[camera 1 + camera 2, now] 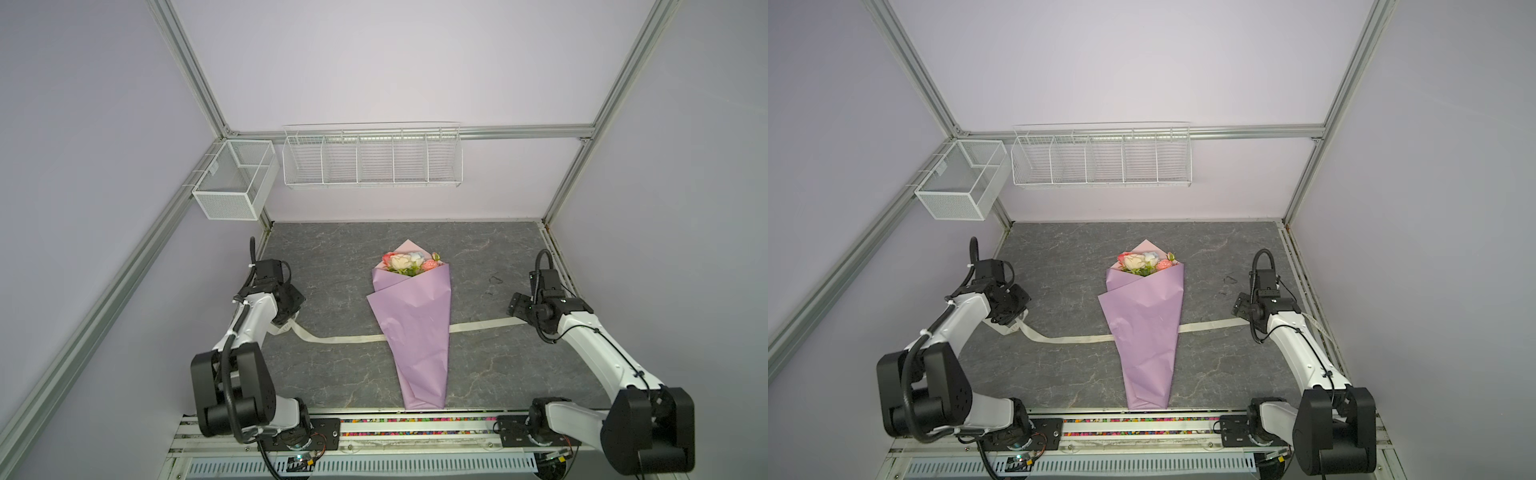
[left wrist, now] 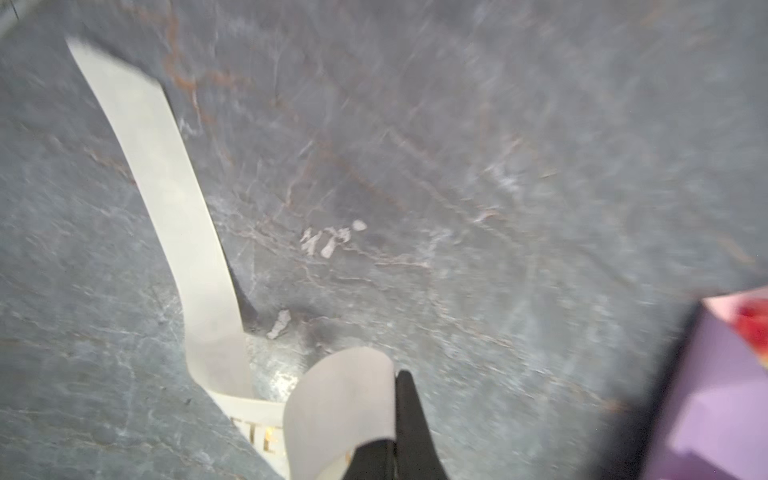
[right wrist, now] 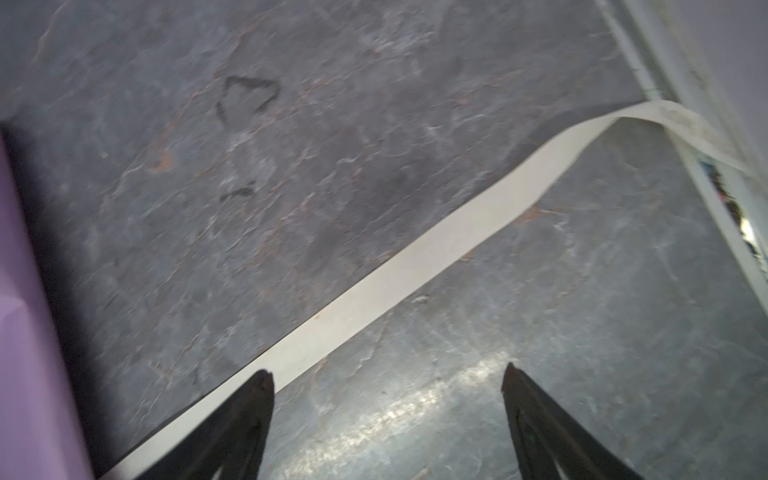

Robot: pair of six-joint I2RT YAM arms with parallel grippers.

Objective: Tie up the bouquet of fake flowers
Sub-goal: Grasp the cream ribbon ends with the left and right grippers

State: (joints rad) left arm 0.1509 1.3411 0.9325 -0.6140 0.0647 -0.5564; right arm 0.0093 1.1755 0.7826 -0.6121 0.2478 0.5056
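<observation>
The bouquet of fake flowers (image 1: 409, 262) (image 1: 1144, 262) lies mid-table, wrapped in a lilac paper cone (image 1: 411, 332) with the blooms pointing to the back. A cream ribbon (image 1: 332, 338) runs across the table under the cone and comes out on the right (image 1: 478, 326). My left gripper (image 2: 397, 376) is shut on the ribbon's left part; the ribbon (image 2: 340, 407) folds over one finger and trails off across the table. In both top views this gripper (image 1: 286, 322) sits low at the table's left. My right gripper (image 3: 386, 372) (image 1: 517, 307) stands open just over the ribbon (image 3: 415, 266), holding nothing.
A white wire shelf (image 1: 372, 156) hangs on the back wall and a mesh box (image 1: 235, 178) on the left wall. The ribbon's right end (image 3: 685, 120) drapes over the frame rail at the table's right edge. Dark scuffs (image 1: 494, 279) mark the grey table surface (image 1: 332, 270).
</observation>
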